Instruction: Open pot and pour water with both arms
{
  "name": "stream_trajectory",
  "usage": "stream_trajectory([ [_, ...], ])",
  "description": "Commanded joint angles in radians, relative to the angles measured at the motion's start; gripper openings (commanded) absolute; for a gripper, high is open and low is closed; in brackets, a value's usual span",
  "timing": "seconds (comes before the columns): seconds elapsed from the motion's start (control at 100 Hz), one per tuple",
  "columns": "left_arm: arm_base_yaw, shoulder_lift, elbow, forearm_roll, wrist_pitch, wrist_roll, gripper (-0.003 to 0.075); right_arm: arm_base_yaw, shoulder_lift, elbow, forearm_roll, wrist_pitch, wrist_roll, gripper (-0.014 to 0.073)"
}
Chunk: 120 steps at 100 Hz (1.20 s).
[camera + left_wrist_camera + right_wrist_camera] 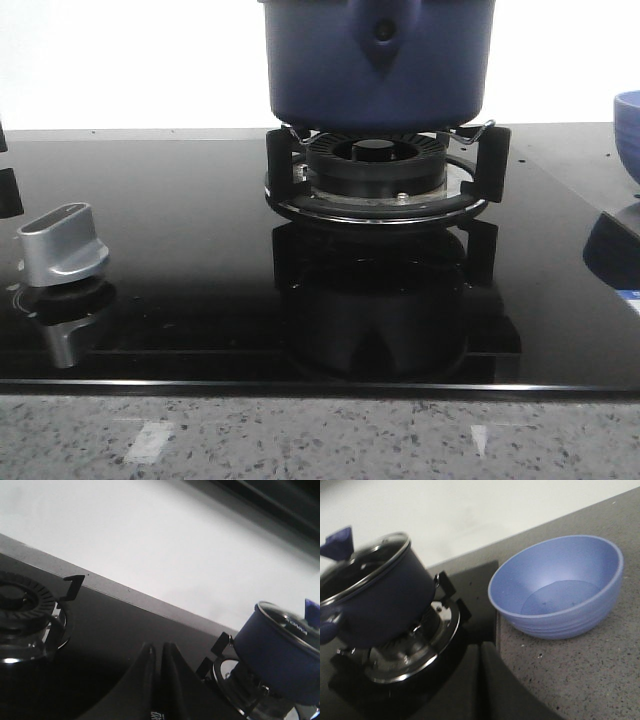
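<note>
**Pot on burner, both arms clear of it**

Pot (pixel 378 62) sits on the burner grate (pixel 385 165) at the right of the black glass cooktop (pixel 180 250), with a glass lid (pixel 362 562) on top, metal-rimmed, blue knob (pixel 337 542) at its centre. Judged heavy if it holds water; steel walls stiff, enamel likely slick. Lid is fragile and would best be taken by the knob. Body is better taken at a side handle (pixel 327 630), which shows near the rim in the right wrist view.

Left gripper (pixel 158 680): jaws nearly together, a thin slit between, holding nothing, well short of the pot. Right gripper (pixel 480 680): jaws look closed and empty, near the cooktop's edge between pot and bowl.

Light blue bowl (pixel 557 587) stands on the speckled bench (pixel 590 680) just off the cooktop's right edge, empty as far as shown. Open room above pot and bowl. Grate prongs stick up around the pot base and could catch on a low lift. Control knob (pixel 62 245) sits far left, out of the way.
</note>
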Motion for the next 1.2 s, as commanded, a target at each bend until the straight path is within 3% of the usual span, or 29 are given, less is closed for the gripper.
stream_trajectory([
  [0.0,-0.009,0.118,-0.131,0.003,0.030,0.100,-0.0020,0.009,0.100,-0.115,-0.023,0.036,-0.038,-0.0056],
  [0.16,-0.009,0.272,-0.276,-0.103,0.144,0.220,-0.0020,0.011,0.204,-0.211,-0.023,0.134,-0.117,-0.0056],
  [0.21,-0.021,0.306,-0.301,-0.156,0.168,0.313,-0.0020,0.019,0.219,-0.217,-0.023,0.131,-0.117,-0.0056],
  [0.41,-0.222,0.406,-0.352,-0.247,0.161,0.526,-0.0020,0.112,0.229,-0.217,-0.023,0.136,-0.208,-0.0050],
  [0.5,-0.296,0.444,-0.365,-0.247,0.131,0.528,-0.0019,0.144,0.229,-0.217,-0.023,0.134,-0.222,0.0013],
  [0.58,-0.345,0.484,-0.374,-0.265,0.102,0.528,-0.0014,0.152,0.229,-0.217,-0.023,0.134,-0.222,0.0142],
  [0.65,-0.384,0.523,-0.380,-0.288,0.086,0.548,0.0031,0.152,0.229,-0.217,-0.023,0.134,-0.222,0.0279],
  [0.74,-0.426,0.583,-0.399,-0.310,0.071,0.570,0.0150,0.152,0.229,-0.217,-0.023,0.131,-0.222,0.0412],
  [0.94,-0.497,0.730,-0.485,-0.349,0.028,0.647,0.0503,0.152,0.229,-0.217,-0.023,0.128,-0.222,0.0425],
  [1.0,-0.508,0.782,-0.526,-0.349,0.015,0.663,0.0526,0.152,0.229,-0.217,-0.023,0.128,-0.222,0.0425],
  [1.19,-0.522,0.949,-0.664,-0.352,0.004,0.775,0.0489,0.152,0.229,-0.217,-0.023,0.128,-0.222,0.0425],
])
